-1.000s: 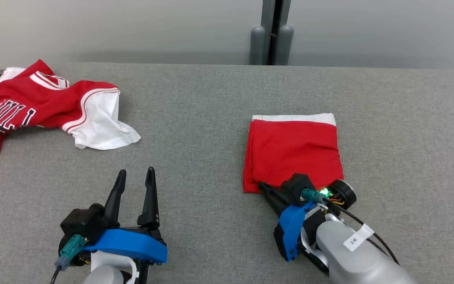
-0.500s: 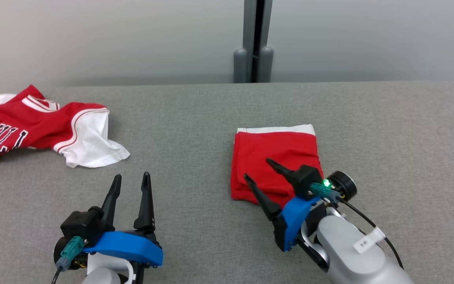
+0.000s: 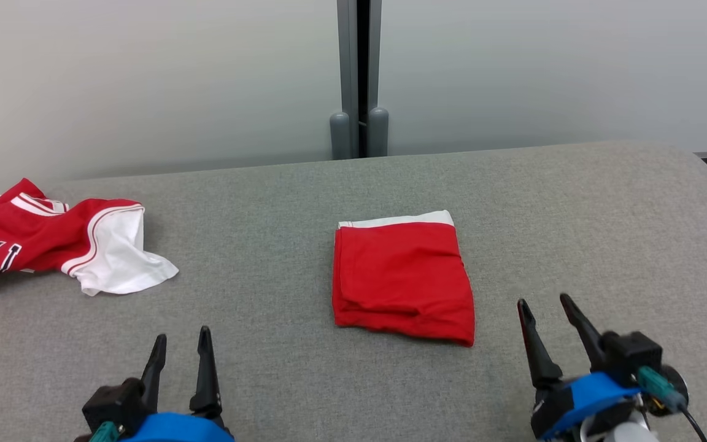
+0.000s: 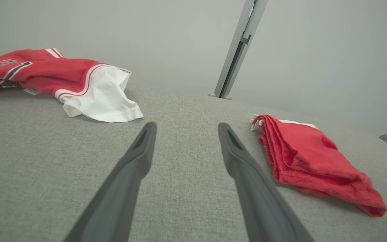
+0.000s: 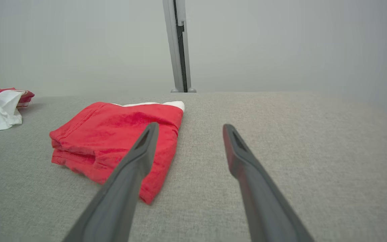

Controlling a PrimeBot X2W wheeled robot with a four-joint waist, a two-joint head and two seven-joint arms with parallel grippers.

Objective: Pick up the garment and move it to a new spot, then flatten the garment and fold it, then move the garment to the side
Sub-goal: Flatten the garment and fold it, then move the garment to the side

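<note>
The red garment (image 3: 402,279) lies neatly folded, white band showing.

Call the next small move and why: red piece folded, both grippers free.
Probably reach the left gripper toward the crumpled jersey at the left end of the table. The folded garment lies squared mid-table with nothing touching it, and the right gripper and the left both sit clear of it, jaws open and empty; the jersey is the only piece not yet folded.
</note>
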